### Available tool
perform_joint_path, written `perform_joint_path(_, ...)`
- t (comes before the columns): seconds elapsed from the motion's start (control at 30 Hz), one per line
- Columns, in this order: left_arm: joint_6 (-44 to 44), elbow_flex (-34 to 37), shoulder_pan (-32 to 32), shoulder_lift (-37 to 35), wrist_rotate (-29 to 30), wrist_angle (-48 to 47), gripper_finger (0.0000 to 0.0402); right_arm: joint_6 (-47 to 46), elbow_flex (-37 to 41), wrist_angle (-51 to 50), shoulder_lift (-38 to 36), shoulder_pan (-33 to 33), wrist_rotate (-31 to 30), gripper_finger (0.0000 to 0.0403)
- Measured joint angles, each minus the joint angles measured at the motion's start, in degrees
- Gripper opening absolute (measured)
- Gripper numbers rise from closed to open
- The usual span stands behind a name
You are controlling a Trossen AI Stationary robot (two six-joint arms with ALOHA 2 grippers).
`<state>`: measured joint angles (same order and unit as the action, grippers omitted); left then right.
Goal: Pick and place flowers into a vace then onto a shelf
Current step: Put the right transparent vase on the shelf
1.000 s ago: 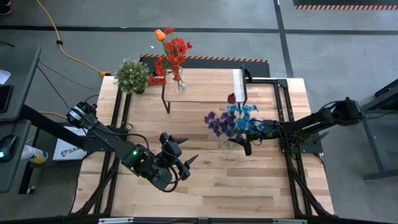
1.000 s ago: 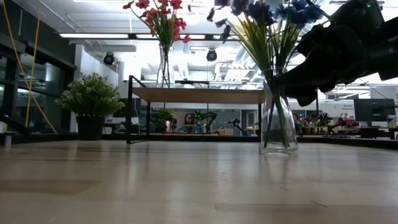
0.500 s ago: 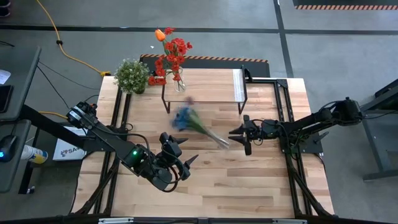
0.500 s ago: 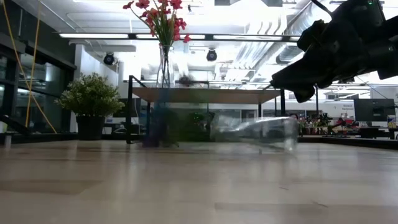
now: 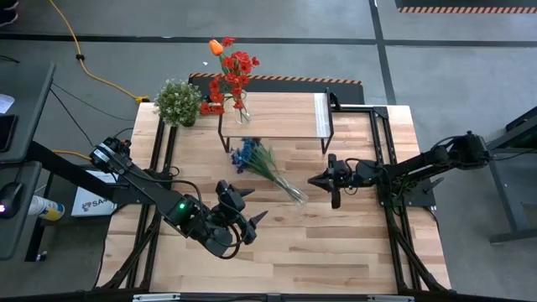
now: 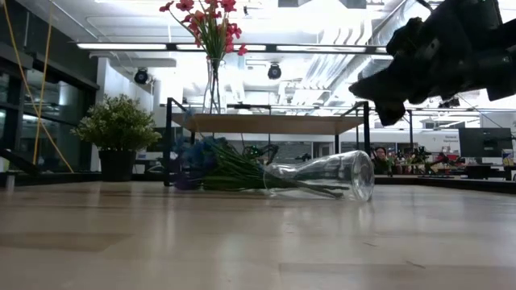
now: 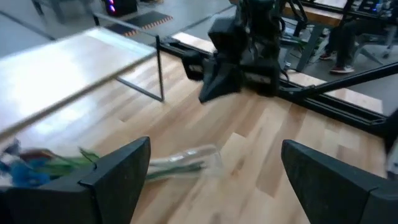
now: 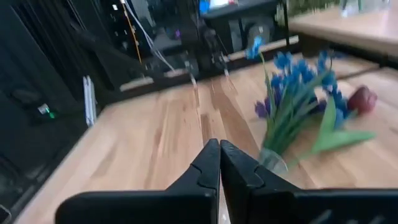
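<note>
Flowers in toppled glass vase, mid-table: light, fragile, slippery; grasp neck. Right gripper closed, empty.

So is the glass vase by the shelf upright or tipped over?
Tipped over: the vase lies on its side on the table, blue flowers still inside.

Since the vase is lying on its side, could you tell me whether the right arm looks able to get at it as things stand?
Probably yes: the vase lies close beside the right pincer, with bare table between them. The pincer is shut, though, so it would have to open first.
</note>
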<state>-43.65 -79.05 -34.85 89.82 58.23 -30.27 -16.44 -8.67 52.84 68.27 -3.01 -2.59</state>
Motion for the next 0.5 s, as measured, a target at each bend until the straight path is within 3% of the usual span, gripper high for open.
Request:
perform_joint_path(0.13, -3.90, 0.00, 0.00, 0.00, -4.53, 0.01, 0.0392, -0.05, 0.02, 2.43, -1.19, 0.00, 0.21, 0.0011)
perform_joint_path(0.37, -12.04, 0.00, 0.00, 0.02, -13.82, -0.51, 0.0392, -2.40, -2.65, 1.84, -3.89, 0.00, 6.19, 0.0033)
perform_joint_path(0.5, -15.46, 0.00, -0.04, 0.02, -17.78, -2.41, 0.0392, 1.99, -10.65, -7.97, -3.91, -0.10, 10.44, 0.0057)
